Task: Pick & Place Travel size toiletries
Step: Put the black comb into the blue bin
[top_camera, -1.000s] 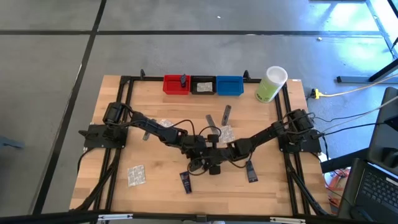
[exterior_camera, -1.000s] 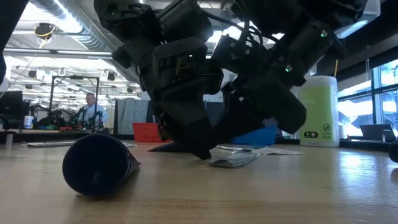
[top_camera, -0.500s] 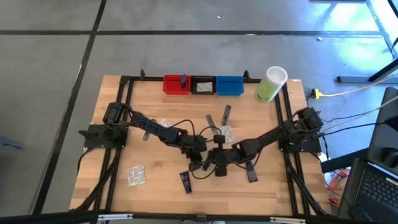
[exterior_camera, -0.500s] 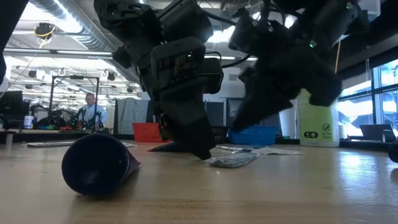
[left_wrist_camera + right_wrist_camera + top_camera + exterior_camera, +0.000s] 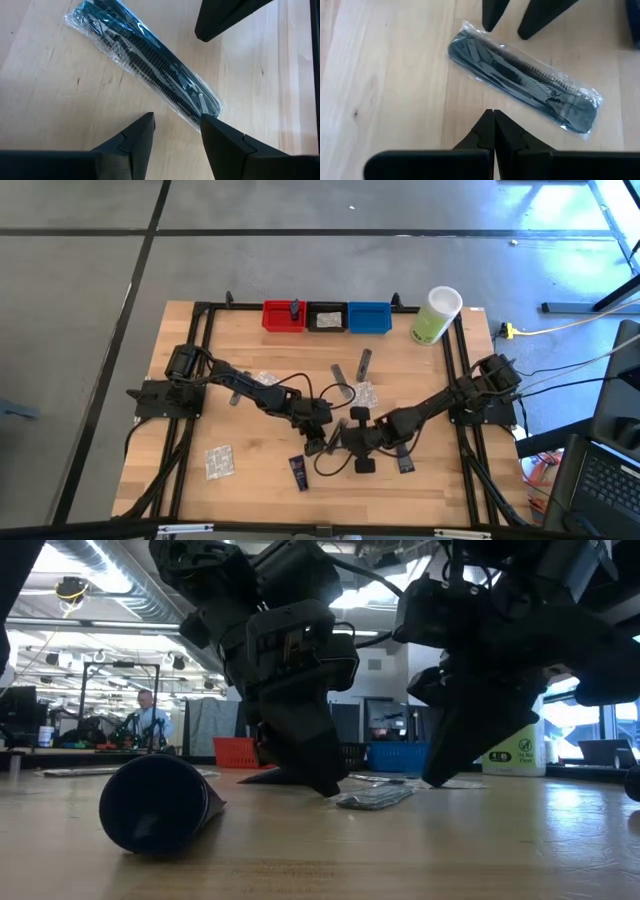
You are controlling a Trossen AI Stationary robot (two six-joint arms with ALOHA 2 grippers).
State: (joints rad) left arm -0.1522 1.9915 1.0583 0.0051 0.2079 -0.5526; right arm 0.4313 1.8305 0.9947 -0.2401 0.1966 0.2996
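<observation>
Clear crinkly plastic wraps a dark comb packet (image 5: pixel 150 70) lying flat on the wooden table (image 5: pixel 250 480), just ahead of the left gripper (image 5: pixel 175 132), whose fingers stand apart, one tip at the packet's end. Opposite, the right gripper (image 5: pixel 493 127) hovers clenched tight beside the packet, holding nothing.

We worked in an open lab or workshop hall, with exposed ceiling ducts (image 5: pixel 95 585), a polished concrete floor (image 5: pixel 80 300), equipment-laden benches (image 5: pixel 60 745), a seated person (image 5: pixel 148 718) and a framed wooden surface (image 5: pixel 255 480).
</observation>
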